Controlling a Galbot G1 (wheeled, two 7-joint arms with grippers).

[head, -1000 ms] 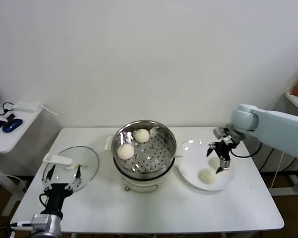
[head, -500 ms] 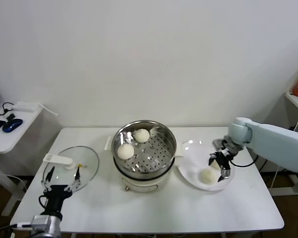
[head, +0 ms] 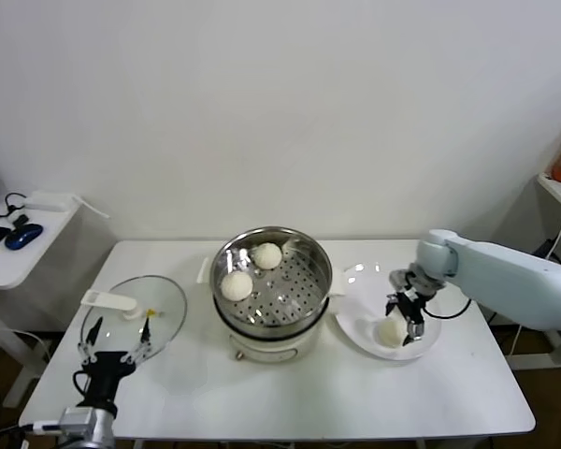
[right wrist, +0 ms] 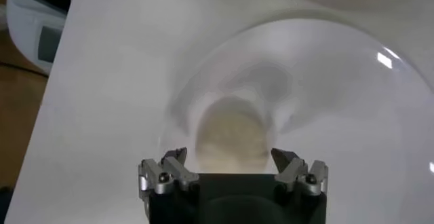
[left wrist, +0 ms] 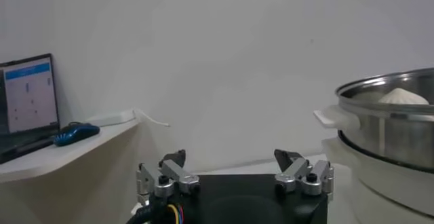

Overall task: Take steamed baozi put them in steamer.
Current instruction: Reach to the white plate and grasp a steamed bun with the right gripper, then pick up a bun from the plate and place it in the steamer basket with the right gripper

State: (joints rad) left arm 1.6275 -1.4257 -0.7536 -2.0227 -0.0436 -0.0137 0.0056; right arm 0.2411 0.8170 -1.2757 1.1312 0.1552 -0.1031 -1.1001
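A smooth white worktop carries the steamer, a round pot of shiny stainless steel whose flat inner tray is pierced with rows of small holes, seated on a glossy white plastic base. Two of the steamed baozi already lie on that tray: one toward the robot's left edge and another at the far side, both rounded, matte and creamy-white, the far one showing a slightly peaked top in the left wrist view. On the robot's right of the pot sits a shallow white plate with a glossy rim that catches the light. The right gripper hangs low over this plate with its dark, metal-tipped jaws spread wide apart, and a third bun lies on the plate between them; in the right wrist view the soft domed bun sits just ahead of the gripper, not yet pinched. A fourth bun cannot be made out behind the gripper. On the robot's left of the pot lies a round, clear glass lid with a flat white handle. The left gripper waits at the near left corner of the worktop beside the lid, its slim jaws apart and holding nothing.
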